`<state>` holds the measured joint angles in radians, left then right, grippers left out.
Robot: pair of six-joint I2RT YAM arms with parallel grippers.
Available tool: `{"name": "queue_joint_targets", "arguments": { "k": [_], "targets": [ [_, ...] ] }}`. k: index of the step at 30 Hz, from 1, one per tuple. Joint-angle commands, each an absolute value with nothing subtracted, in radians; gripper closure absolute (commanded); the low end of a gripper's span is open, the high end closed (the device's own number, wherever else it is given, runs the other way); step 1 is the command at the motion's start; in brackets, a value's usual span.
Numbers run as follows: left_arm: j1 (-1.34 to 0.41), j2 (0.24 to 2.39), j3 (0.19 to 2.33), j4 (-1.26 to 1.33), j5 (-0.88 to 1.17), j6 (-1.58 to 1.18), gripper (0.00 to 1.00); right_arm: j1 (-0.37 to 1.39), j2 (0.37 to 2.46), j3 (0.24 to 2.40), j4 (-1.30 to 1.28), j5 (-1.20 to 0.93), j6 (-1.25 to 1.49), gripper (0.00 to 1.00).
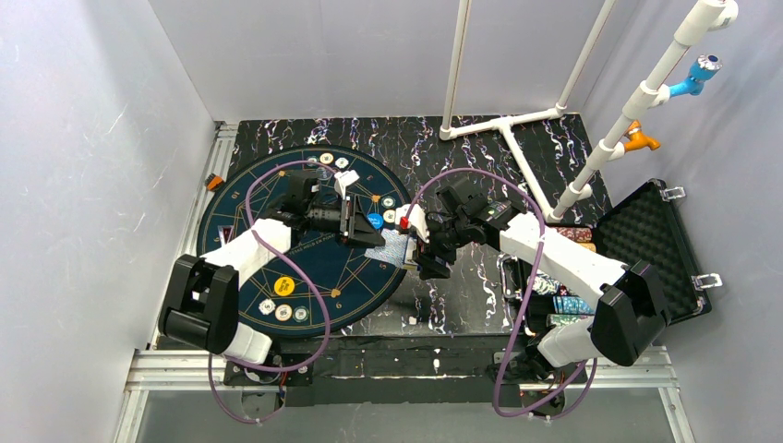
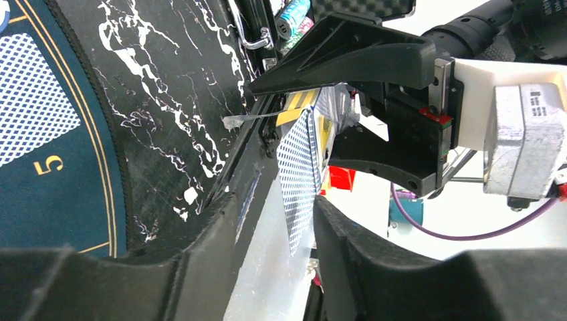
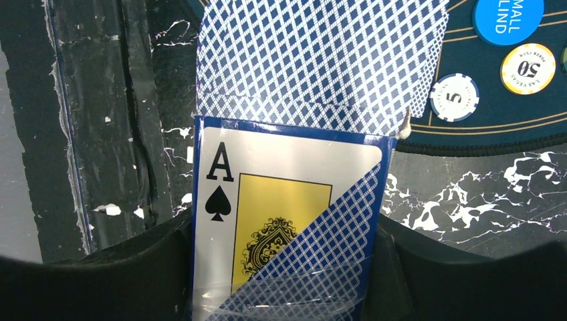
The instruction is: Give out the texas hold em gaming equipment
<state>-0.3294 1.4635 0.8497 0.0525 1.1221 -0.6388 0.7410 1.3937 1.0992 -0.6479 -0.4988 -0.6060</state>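
Left: round dark-blue mat with gold lines [image 1: 355,277] carrying striped-edge poker chips [image 1: 284,312] and a yellow button disc [image 1: 284,286] at its near-left rim, with a blue button disc [image 3: 508,17] toward its right side. Centre: left gripper [image 1: 374,235] reaching right, jaws partly apart on either side of a pale-blue patterned playing card [image 2: 297,174]; whether they pinch it cannot be told. Right: right gripper [image 3: 284,247] clamped on a blue-edged ace-of-spades card box [image 3: 281,200] at the mat's right edge, patterned cards jutting from its far end over the mat, and a black foam-lined case [image 1: 646,240] lying open at far right.
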Motion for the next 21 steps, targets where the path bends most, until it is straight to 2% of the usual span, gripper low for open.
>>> {"name": "queue_joint_targets", "arguments": {
  "k": [1,3,5,7,10,15,17,21],
  "targets": [
    [-0.339,1.415,0.864,0.051,1.149,-0.627,0.49,0.746,1.369,1.140,-0.605,-0.540,-0.612,0.99],
    [-0.360,1.423,0.871,0.051,1.139,-0.626,0.44,0.746,1.372,1.141,-0.604,-0.542,-0.609,0.99],
    [-0.383,1.433,0.876,0.050,1.122,-0.619,0.46,0.746,1.374,1.143,-0.602,-0.546,-0.608,0.99],
    [-0.396,1.448,0.882,0.044,1.114,-0.619,0.54,0.745,1.374,1.145,-0.598,-0.551,-0.605,0.99],
    [-0.382,1.455,0.878,0.036,1.109,-0.624,0.71,0.746,1.371,1.145,-0.601,-0.548,-0.604,0.99],
    [-0.319,1.415,0.843,0.028,1.116,-0.620,0.87,0.745,1.360,1.130,-0.601,-0.540,-0.606,0.99],
    [-0.297,1.396,0.838,0.020,1.123,-0.612,0.98,0.746,1.358,1.126,-0.599,-0.538,-0.605,0.99],
    [-0.254,1.365,0.830,0.007,1.136,-0.600,1.00,0.746,1.359,1.123,-0.599,-0.537,-0.606,0.99]
  ]
}}
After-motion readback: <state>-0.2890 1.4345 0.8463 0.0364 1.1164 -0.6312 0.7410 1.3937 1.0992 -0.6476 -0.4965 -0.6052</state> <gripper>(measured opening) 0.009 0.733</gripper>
